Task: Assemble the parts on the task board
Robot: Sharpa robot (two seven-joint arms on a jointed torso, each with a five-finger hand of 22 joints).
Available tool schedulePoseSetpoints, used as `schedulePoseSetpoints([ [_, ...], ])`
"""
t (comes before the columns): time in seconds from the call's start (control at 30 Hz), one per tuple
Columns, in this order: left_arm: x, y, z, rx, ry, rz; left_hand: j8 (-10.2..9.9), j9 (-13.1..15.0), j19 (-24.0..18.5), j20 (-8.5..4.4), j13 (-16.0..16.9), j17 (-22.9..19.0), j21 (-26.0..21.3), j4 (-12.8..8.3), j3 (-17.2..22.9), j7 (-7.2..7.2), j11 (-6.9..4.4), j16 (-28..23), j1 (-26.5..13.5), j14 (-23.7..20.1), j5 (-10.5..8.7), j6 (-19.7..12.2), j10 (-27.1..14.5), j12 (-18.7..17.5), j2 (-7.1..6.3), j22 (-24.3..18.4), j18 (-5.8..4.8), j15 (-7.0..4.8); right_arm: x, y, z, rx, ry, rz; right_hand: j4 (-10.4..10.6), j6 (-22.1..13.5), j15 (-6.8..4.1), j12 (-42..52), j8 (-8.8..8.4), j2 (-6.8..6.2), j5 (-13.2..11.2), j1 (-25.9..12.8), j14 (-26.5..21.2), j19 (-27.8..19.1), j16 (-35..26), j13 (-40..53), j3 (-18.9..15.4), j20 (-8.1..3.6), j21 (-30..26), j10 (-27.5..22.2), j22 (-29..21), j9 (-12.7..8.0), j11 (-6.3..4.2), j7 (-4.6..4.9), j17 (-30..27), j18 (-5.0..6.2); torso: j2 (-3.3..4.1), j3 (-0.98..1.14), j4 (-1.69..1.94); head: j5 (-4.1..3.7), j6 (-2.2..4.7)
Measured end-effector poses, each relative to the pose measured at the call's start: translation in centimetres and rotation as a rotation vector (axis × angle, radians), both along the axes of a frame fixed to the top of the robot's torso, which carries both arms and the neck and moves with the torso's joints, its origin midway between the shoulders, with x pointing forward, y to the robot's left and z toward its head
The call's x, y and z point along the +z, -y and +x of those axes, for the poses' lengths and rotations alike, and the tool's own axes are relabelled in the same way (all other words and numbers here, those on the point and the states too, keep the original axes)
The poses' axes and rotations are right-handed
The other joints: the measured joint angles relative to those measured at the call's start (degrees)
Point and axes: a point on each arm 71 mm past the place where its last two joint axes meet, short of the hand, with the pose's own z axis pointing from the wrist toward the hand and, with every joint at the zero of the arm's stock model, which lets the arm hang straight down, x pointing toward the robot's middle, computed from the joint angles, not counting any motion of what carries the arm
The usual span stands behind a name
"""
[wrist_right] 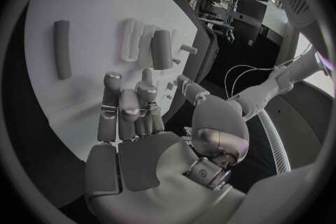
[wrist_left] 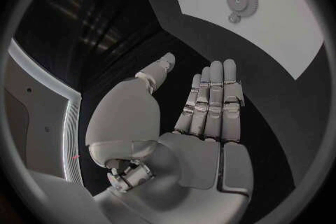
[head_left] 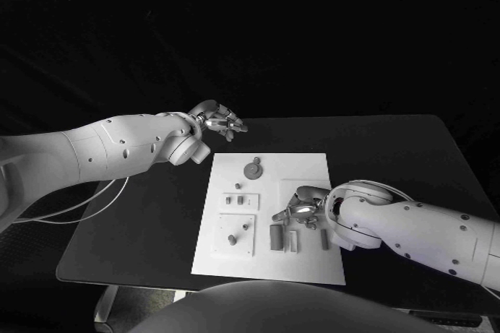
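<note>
While the board (head_left: 273, 217) lies flat in the middle of the black bench (head_left: 136, 225), the left hand is beyond its far left corner and the right hand over its right half. From the board's centre in the head view, the left hand (head_left: 216, 121) hangs at about eleven o'clock, off the board's far corner and over bare bench; its wrist view shows the palm flat and the fingers (wrist_left: 213, 101) straight and side by side, the thumb apart, with nothing held. The right hand (head_left: 302, 206) is over the board at about three o'clock from centre; its fingers (wrist_right: 126, 109) are loosely curved and apart, and nothing sits between them (whether the tips touch the white surface I cannot tell).

The parts are spread over the board. A gear (head_left: 252, 170) with a smaller gear meshed against it lies at twelve o'clock. Two short pegs (head_left: 235, 200) stand on a small raised plate at ten o'clock, and a larger raised plate (head_left: 236, 235) at seven o'clock carries more small pegs. At six o'clock, just near of the right hand, lie a dark cylinder (head_left: 276, 237), a pale block (head_left: 292, 241) beside it, and a thin rod (head_left: 324, 238) a little further towards five o'clock.
</note>
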Motion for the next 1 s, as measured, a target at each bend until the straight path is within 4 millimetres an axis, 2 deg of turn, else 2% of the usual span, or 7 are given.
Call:
schedulePoseSetpoints([
  [0.03,0.0,0.0,0.0,0.000,0.000,0.000,0.00,0.00,0.00,0.00,0.00,0.04,0.00,0.00,0.00,0.00,0.00,0.00,0.00,0.00,0.00,0.00,0.00,0.00,0.00,0.00,0.01,0.00,0.1,0.0,-0.1,0.002,0.004,0.001,1.32,-0.17,0.19,0.00,-0.13,-1.56,0.00,-0.62,-0.19,0.03,0.00,0.05,0.53,-0.03,0.00,-0.13,0.00,0.00,0.13,-0.07,-0.13,-0.01,0.00,0.00,0.00,0.01,0.00],
  [0.1,0.0,-0.1,0.0,0.001,-0.001,0.001,0.00,-0.01,0.00,0.00,0.00,0.05,0.00,0.00,0.00,0.00,0.00,0.00,0.00,0.00,0.00,0.00,0.00,0.00,0.00,0.00,0.00,0.00,0.2,0.1,-0.3,0.011,0.012,-0.001,2.73,-0.76,0.20,0.00,-0.13,-3.18,0.00,-1.31,-0.58,0.06,0.01,0.20,0.96,-0.21,0.00,-0.31,0.00,0.00,0.31,0.15,-0.33,-0.07,0.00,0.01,0.00,0.02,0.00],
  [0.27,0.0,-0.2,0.0,0.002,-0.002,0.001,0.00,-0.05,0.00,0.00,0.00,0.04,0.00,0.00,0.00,0.00,0.00,0.00,0.00,0.00,0.00,0.00,0.00,0.00,0.00,0.00,0.00,0.00,0.3,0.0,-0.8,0.036,0.021,-0.020,3.80,-1.34,0.44,0.00,-0.45,-4.38,0.00,-2.49,-1.26,-0.23,0.01,0.28,-0.38,-0.63,0.00,-1.07,0.00,0.11,0.56,0.52,-0.42,-0.50,-0.01,0.01,-0.02,0.09,0.00],
  [0.53,0.0,0.0,0.0,-0.001,-0.005,0.001,0.00,-0.05,-0.01,0.01,0.00,0.04,0.00,0.00,0.00,0.00,-0.01,0.00,0.00,0.00,0.00,0.00,0.00,0.00,0.00,0.04,0.00,0.00,0.2,-1.2,-1.2,0.090,0.008,-0.065,3.63,-1.43,0.23,0.23,0.55,-4.28,0.00,-2.40,-1.63,-0.53,0.01,0.28,-0.99,-0.93,0.00,-1.44,0.00,0.97,0.20,0.59,-0.14,-0.84,-0.01,-0.03,-0.02,-0.08,0.00],
  [0.7,0.0,0.0,0.0,-0.003,-0.007,0.001,0.00,-0.05,-0.04,0.04,0.00,0.09,0.00,0.00,0.00,0.00,-0.01,0.00,0.00,0.00,0.00,0.00,0.01,0.00,0.00,0.04,0.01,0.00,0.2,-1.6,-1.1,0.112,0.020,-0.104,3.07,0.38,-0.13,0.50,1.69,-3.23,0.00,-1.34,-1.26,-0.53,0.31,0.28,-1.55,-0.93,0.00,-1.00,0.00,1.72,-0.23,-0.05,0.74,-0.83,-0.01,-0.03,0.01,-0.17,0.00],
  [0.9,-0.1,0.1,0.0,-0.005,-0.009,0.001,0.00,-0.05,-0.10,0.10,0.00,0.09,0.00,0.00,0.00,0.00,-0.01,0.00,0.00,0.00,0.00,0.00,0.01,0.00,0.00,0.03,0.01,0.00,0.0,-1.7,-0.8,0.128,0.038,-0.150,2.75,0.85,-0.54,0.64,2.12,-2.41,0.00,-0.81,-0.83,-0.53,0.54,0.24,-2.36,-0.92,0.35,-0.70,0.00,2.03,-0.53,-0.12,1.48,-0.82,0.00,-0.03,0.04,-0.21,0.00],
  [1.0,-0.1,0.1,0.0,-0.005,-0.010,0.001,0.00,-0.05,-0.10,0.10,0.00,0.09,-0.21,0.00,0.00,0.00,-0.01,0.00,0.00,0.00,0.00,0.00,0.01,0.00,0.00,0.09,0.01,0.00,-0.2,-1.9,-0.9,0.136,0.048,-0.168,2.62,1.28,-0.61,0.72,2.54,-1.08,0.00,-0.80,-0.19,-0.52,0.79,0.10,-2.96,-0.92,0.41,-0.47,0.00,2.40,-0.74,-0.42,1.83,-0.76,0.01,-0.03,0.04,-0.20,0.00],
])
